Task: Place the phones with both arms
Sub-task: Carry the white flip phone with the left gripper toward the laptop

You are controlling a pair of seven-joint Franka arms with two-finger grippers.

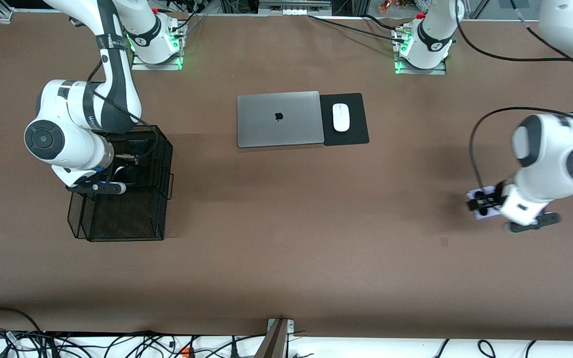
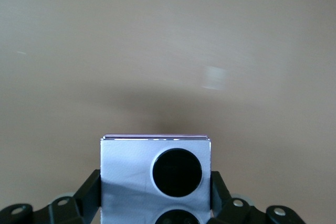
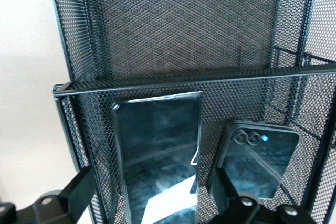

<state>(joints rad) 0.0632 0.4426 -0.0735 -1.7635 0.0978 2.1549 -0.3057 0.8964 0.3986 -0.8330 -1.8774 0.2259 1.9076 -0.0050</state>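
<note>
My left gripper [image 1: 480, 203] is shut on the lilac-white phone [image 1: 483, 191] and holds it well above the table at the left arm's end. In the left wrist view the phone [image 2: 131, 171] sits between both fingers [image 2: 88, 190], its two black circles facing the camera. My right gripper [image 3: 152, 184] is open over the black mesh basket [image 1: 117, 223] at the right arm's end. Its fingers [image 3: 83, 187] stand wide on either side of the long black slab [image 3: 155, 150], which is upright in one slot. The small black folded phone [image 3: 260, 161] stands in the slot beside it.
A shut silver laptop [image 1: 279, 119] lies mid-table, farther from the front camera. A white mouse [image 1: 340, 117] sits on a black pad [image 1: 356, 107] beside it. The basket has tall mesh walls [image 3: 184, 19] and dividers.
</note>
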